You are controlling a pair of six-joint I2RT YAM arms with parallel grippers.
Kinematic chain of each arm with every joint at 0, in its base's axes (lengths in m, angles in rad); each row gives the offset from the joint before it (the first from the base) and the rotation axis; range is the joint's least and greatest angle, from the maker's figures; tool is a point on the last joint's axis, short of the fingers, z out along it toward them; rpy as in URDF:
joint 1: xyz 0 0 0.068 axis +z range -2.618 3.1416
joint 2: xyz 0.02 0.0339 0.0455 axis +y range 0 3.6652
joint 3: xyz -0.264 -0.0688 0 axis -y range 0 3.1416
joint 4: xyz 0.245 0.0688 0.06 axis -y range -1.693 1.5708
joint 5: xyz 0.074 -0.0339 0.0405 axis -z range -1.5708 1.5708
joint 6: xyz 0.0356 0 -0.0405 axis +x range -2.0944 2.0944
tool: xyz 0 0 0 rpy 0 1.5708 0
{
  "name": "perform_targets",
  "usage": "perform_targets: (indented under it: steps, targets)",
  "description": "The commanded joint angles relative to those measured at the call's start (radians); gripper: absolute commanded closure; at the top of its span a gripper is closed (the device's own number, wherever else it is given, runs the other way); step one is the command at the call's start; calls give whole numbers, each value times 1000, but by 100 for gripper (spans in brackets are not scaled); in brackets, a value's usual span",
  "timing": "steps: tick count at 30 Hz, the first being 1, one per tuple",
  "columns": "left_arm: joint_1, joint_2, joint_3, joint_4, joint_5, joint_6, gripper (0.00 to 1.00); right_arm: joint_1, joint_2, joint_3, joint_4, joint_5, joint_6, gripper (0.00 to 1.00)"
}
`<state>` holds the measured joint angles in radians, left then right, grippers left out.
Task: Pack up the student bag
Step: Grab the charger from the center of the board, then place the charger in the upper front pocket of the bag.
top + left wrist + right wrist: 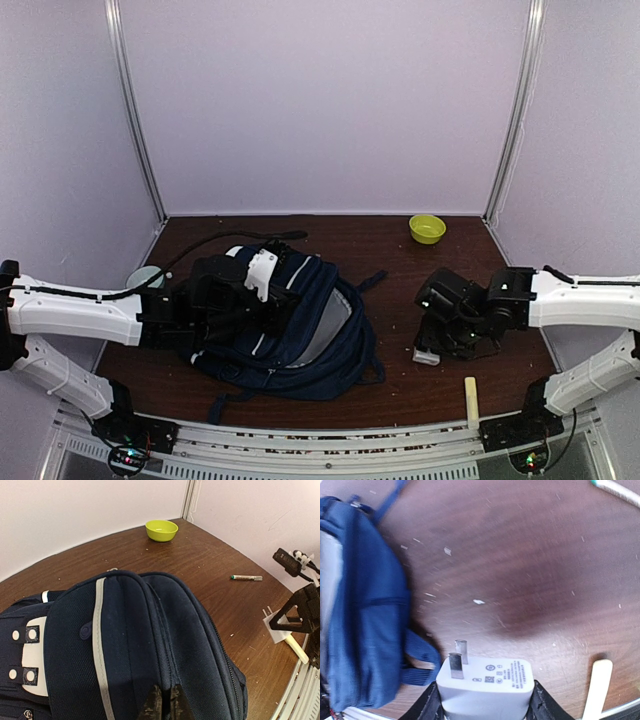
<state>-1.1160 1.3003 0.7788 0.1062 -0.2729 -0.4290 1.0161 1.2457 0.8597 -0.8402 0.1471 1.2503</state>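
Two claws: left claw (162,701) pressed together atop student bag (125,640), right claw (486,704) pinching white charger (485,680).

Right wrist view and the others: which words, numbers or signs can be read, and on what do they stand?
Charger: small grey print and symbols on its face, too small to read.
Bag: no text in view.
Pen: nothing readable.
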Motion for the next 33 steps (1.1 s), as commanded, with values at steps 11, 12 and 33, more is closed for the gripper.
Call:
perform_targets:
  steps: [11,12,33]
  targets:
    - [-4,-33,0,86,7,1,100,5,-108,37,334,64,-159,100]
    - [-4,-34,0,84,6,1,100,5,-102,39,345,62,-162,100]
    - [-4,-87,1,59,15,-6,100,4,265,192,826,-279,-187,100]
